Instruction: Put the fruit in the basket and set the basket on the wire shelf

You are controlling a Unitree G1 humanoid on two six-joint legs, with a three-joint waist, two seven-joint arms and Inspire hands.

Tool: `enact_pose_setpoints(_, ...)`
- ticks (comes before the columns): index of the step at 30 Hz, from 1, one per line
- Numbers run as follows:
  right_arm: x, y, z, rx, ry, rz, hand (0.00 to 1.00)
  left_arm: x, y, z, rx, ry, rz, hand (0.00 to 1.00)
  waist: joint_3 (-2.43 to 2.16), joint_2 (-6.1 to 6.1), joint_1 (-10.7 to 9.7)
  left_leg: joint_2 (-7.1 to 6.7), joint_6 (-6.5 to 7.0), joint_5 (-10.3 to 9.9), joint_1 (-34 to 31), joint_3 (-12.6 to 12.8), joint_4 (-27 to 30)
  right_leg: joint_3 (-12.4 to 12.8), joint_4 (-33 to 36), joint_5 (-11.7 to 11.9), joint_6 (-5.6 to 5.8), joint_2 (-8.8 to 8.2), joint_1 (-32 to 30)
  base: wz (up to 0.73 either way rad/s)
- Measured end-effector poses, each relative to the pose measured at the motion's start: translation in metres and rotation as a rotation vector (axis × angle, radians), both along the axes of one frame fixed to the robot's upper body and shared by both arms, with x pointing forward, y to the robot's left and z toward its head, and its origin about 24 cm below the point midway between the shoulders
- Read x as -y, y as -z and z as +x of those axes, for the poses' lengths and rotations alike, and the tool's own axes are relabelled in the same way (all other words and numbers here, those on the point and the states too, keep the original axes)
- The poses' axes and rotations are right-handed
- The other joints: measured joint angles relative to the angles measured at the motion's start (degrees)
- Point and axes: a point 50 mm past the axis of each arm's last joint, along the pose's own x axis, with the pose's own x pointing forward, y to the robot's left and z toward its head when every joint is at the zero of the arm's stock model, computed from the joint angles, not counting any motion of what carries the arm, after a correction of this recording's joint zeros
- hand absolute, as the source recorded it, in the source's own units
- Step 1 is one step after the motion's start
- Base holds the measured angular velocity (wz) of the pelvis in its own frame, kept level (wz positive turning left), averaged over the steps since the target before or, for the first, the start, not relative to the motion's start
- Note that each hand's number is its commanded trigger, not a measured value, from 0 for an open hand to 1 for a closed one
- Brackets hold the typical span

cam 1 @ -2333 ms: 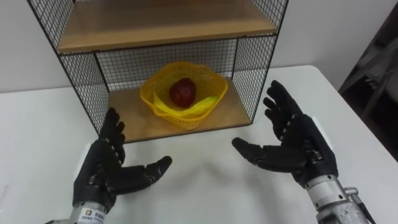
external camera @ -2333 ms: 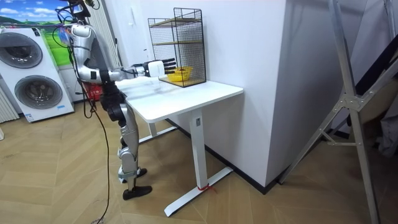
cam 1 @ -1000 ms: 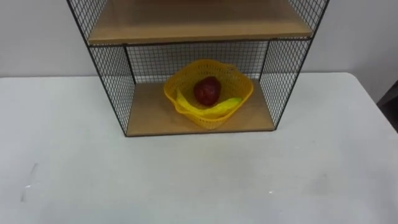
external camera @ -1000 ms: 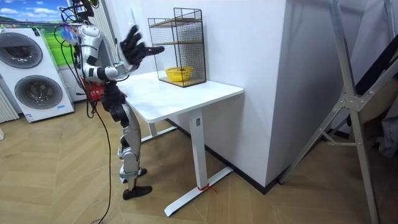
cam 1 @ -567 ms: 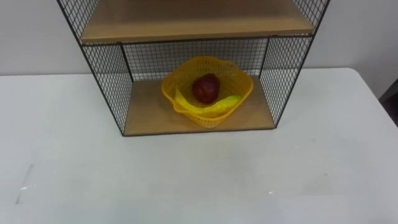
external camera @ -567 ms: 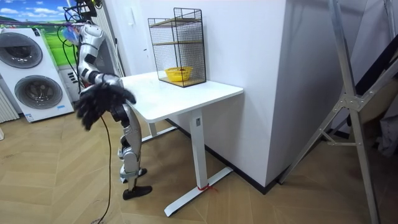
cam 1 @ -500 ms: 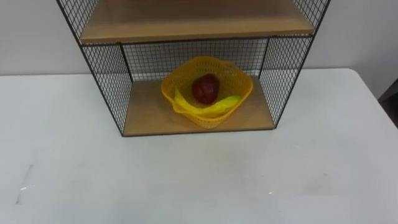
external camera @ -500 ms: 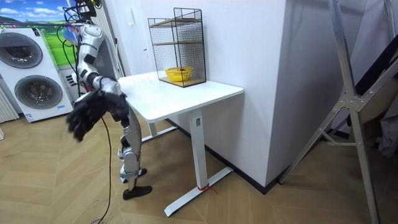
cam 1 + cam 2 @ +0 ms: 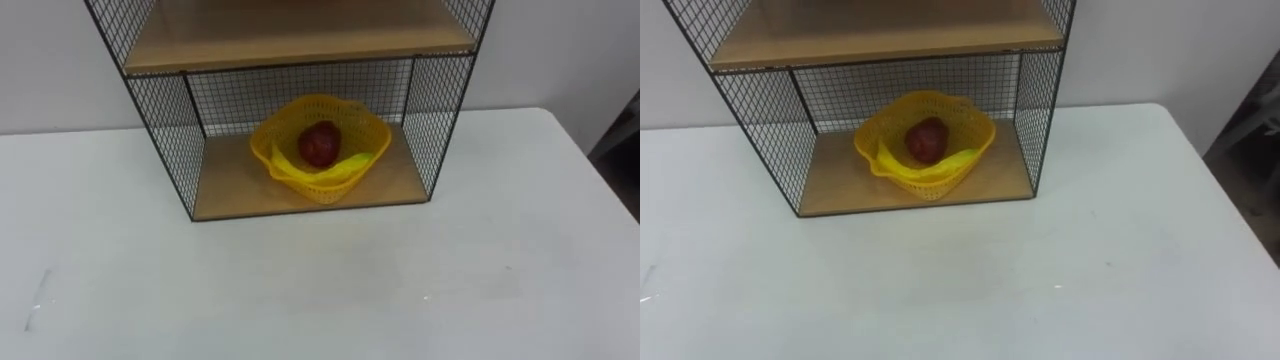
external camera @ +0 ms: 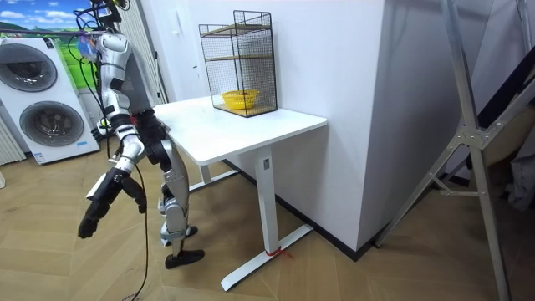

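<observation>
- The yellow basket (image 9: pixel 317 176) sits on the bottom board of the wire shelf (image 9: pixel 160 110) — a red fruit (image 9: pixel 319 143) and a banana (image 9: pixel 345 166) lie inside it.
- The wire shelf stands at the back of the white counter (image 9: pixel 320 290).
- In the room view the robot stands at the counter's end, its right robot hand (image 10: pixel 94 219) hanging low beside its leg — fingers slack and straight, holding nothing.

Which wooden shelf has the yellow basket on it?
The lower board, resting on the white table: the yellow basket sits on it with a red fruit inside. The upper board runs above the basket.
</observation>
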Motion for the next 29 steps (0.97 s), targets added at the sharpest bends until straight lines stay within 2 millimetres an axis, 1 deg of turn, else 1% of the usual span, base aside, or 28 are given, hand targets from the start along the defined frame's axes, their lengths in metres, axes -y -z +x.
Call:
enact_pose_setpoints(1, -0.002, 0.003, 0.002, 0.004, -0.018, 0.017, 0.00, 0.002, 0.003, 0.001, -0.007, 0.031, -0.026, 0.00, 0.02, -0.04, -0.16, 0.00, 0.08, 0.04, 0.26, 0.02, -0.05, 0.02, -0.04, 0.00, 0.00, 0.00, -0.01, 0.00)
enact_pose_setpoints(3, -0.014, 0.015, 0.013, 0.014, -0.123, 0.113, 0.00, 0.013, 0.014, 0.006, -0.030, 0.181, -0.129, 0.00, -0.03, -0.25, -0.33, -0.04, -0.18, -0.13, 0.72, 0.05, -0.29, 0.13, -0.22, -0.01, 0.03, 0.00, 0.39, -0.02)
enact_pose_setpoints(4, -0.017, 0.018, 0.014, 0.014, -0.153, 0.141, 0.00, 0.017, 0.017, 0.006, -0.038, 0.225, -0.159, 0.00, -0.05, -0.29, -0.36, -0.01, -0.19, -0.12, 0.93, 0.22, -0.44, 0.21, -0.36, 0.00, 0.04, 0.02, 0.50, -0.06)
enact_pose_setpoints(5, -0.024, 0.023, 0.015, 0.017, -0.201, 0.195, 0.00, 0.024, 0.022, 0.001, -0.050, 0.281, -0.218, 0.00, -0.06, -0.37, -0.43, 0.00, -0.19, -0.12, 1.95, 0.42, -0.96, 0.46, -0.77, 0.00, 0.05, 0.11, 1.35, -0.06)
enact_pose_setpoints(6, -0.026, 0.025, 0.014, 0.019, -0.226, 0.222, 0.00, 0.029, 0.024, -0.003, -0.061, 0.309, -0.255, 0.00, -0.05, -0.36, -0.49, 0.00, -0.20, -0.14, 2.43, 0.41, -1.05, 0.47, -0.99, -0.03, 0.09, 0.14, 1.90, -0.06)
enact_pose_setpoints(7, -0.031, 0.029, 0.011, -0.007, -0.311, 0.285, 0.00, 0.038, 0.029, -0.008, -0.076, 0.373, -0.333, 0.00, -0.05, -0.39, -0.48, 0.00, -0.20, -0.21, 3.10, 0.41, -1.13, 0.49, -1.50, -0.07, 0.16, 0.19, 2.77, 0.00)
enact_pose_setpoints(8, -0.035, 0.032, 0.013, -0.045, -0.439, 0.345, 0.00, 0.048, 0.034, -0.011, -0.097, 0.457, -0.421, 0.00, -0.07, -0.58, -0.49, -0.03, -0.09, -0.17, 3.39, 0.43, -1.41, 0.47, -1.85, -0.03, 0.22, 0.19, 3.09, 0.00)
enact_pose_setpoints(9, -0.037, 0.033, 0.013, -0.069, -0.505, 0.375, 0.00, 0.052, 0.036, -0.012, -0.106, 0.500, -0.463, 0.00, -0.06, -0.77, -0.31, 0.03, 0.06, -0.06, 3.45, 0.74, -1.53, 0.56, -1.82, -0.04, 0.22, 0.19, 3.02, -0.14)
enact_pose_setpoints(10, -0.040, 0.037, 0.020, -0.127, -0.661, 0.438, 0.00, 0.060, 0.040, -0.011, -0.124, 0.590, -0.548, 0.00, 0.00, -1.00, 0.17, 0.29, 0.08, -0.05, 3.70, 1.69, -1.90, 1.44, -1.84, 0.00, 0.16, 0.43, 2.71, -0.25)
enact_pose_setpoints(11, -0.042, 0.040, 0.029, -0.187, -0.825, 0.496, 0.00, 0.065, 0.044, -0.008, -0.135, 0.682, -0.619, 0.00, 0.13, -1.38, 0.39, 0.38, 0.09, -0.05, 3.80, 1.83, -2.05, 1.90, -2.05, 0.18, 0.09, 0.71, 2.64, -0.26)
enact_pose_setpoints(12, -0.043, 0.041, 0.034, -0.211, -0.903, 0.519, 0.00, 0.067, 0.046, -0.005, -0.141, 0.732, -0.653, 0.00, 0.21, -1.62, 0.43, 0.43, 0.08, -0.05, 3.91, 1.92, -2.12, 2.01, -2.14, 0.22, 0.05, 0.85, 2.65, -0.18)
enact_pose_setpoints(13, -0.043, 0.044, 0.046, -0.257, -1.048, 0.558, 0.00, 0.070, 0.050, 0.004, -0.152, 0.833, -0.710, 0.00, 0.39, -1.87, 0.45, 0.52, 0.05, -0.06, 4.16, 2.10, -2.33, 2.27, -2.35, 0.36, -0.05, 0.94, 2.73, -0.11)
enact_pose_setpoints(15, -0.044, 0.047, 0.068, -0.307, -1.262, 0.610, 0.00, 0.075, 0.058, 0.031, -0.168, 1.034, -0.791, 0.00, 0.50, -1.78, 0.50, 0.86, 0.01, -0.08, 4.28, 2.78, -2.32, 2.65, -3.30, 1.04, -0.10, 1.58, 3.13, -0.12)
enact_pose_setpoints(16, -0.045, 0.048, 0.074, -0.314, -1.304, 0.623, 0.00, 0.076, 0.060, 0.038, -0.173, 1.079, -0.801, 0.00, 0.50, -1.76, 0.52, 0.94, -0.04, -0.11, 4.35, 2.86, -2.32, 2.80, -3.61, 1.20, -0.15, 1.72, 3.29, -0.11)
enact_pose_setpoints(17, -0.048, 0.050, 0.085, -0.320, -1.375, 0.645, 0.00, 0.075, 0.062, 0.052, -0.176, 1.161, -0.809, 0.00, 0.54, -1.78, 0.44, 1.05, -0.16, -0.19, 4.50, 2.90, -2.31, 2.87, -3.98, 1.39, -0.23, 1.88, 3.60, -0.05)
enact_pose_setpoints(18, -0.048, 0.050, 0.089, -0.322, -1.404, 0.653, 0.00, 0.075, 0.063, 0.059, -0.176, 1.199, -0.810, 0.00, 0.55, -1.80, 0.34, 1.07, -0.17, -0.20, 4.53, 2.90, -2.30, 2.84, -3.99, 1.39, -0.24, 1.89, 3.65, 0.00)
enact_pose_setpoints(19, -0.049, 0.051, 0.096, -0.329, -1.461, 0.663, 0.00, 0.075, 0.064, 0.072, -0.175, 1.265, -0.812, 0.00, 0.60, -1.72, 0.41, 1.07, -0.18, -0.20, 4.57, 2.91, -2.31, 2.84, -3.98, 1.39, -0.24, 1.89, 3.64, 0.00)
enact_pose_setpoints(21, -0.054, 0.053, 0.105, -0.331, -1.536, 0.684, 0.00, 0.077, 0.066, 0.092, -0.151, 1.323, -0.804, 0.00, 0.78, -1.44, 0.55, 1.13, -0.17, -0.19, 4.69, 3.21, -2.43, 3.13, -3.96, 1.41, -0.27, 1.94, 3.50, -0.06)
enact_pose_setpoints(22, -0.055, 0.053, 0.107, -0.324, -1.542, 0.693, 0.00, 0.077, 0.066, 0.095, -0.144, 1.328, -0.804, 0.00, 0.82, -1.40, 0.61, 1.13, -0.17, -0.19, 4.67, 3.23, -2.47, 3.17, -3.96, 1.42, -0.28, 1.95, 3.44, -0.04)
enact_pose_setpoints(23, -0.058, 0.054, 0.108, -0.317, -1.551, 0.714, 0.00, 0.078, 0.066, 0.100, -0.134, 1.336, -0.803, 0.00, 0.96, -1.33, 0.47, 1.13, -0.17, -0.19, 4.62, 3.22, -2.48, 3.24, -4.00, 1.44, -0.29, 1.99, 3.41, 0.00)
enact_pose_setpoints(24, -0.060, 0.055, 0.106, -0.328, -1.566, 0.743, 0.00, 0.079, 0.066, 0.101, -0.135, 1.348, -0.808, 0.00, 1.05, -1.31, 0.33, 1.12, -0.17, -0.19, 4.60, 3.21, -2.48, 3.19, -4.00, 1.44, -0.28, 1.99, 3.38, 0.00)
enact_pose_setpoints(27, -0.062, 0.056, 0.100, -0.377, -1.639, 0.805, 0.00, 0.081, 0.067, 0.100, -0.181, 1.400, -0.845, 0.00, 1.08, -1.26, 0.25, 1.13, -0.19, -0.19, 4.42, 3.20, -2.47, 2.95, -3.87, 1.43, -0.29, 2.00, 3.16, 0.00)
enact_pose_setpoints(29, -0.065, 0.057, 0.090, -0.406, -1.666, 0.875, 0.00, 0.082, 0.068, 0.093, -0.218, 1.421, -0.890, 0.00, 1.07, -1.25, 0.24, 1.13, -0.19, -0.19, 4.40, 3.21, -2.44, 2.99, -3.84, 1.43, -0.30, 2.02, 3.15, 0.00)
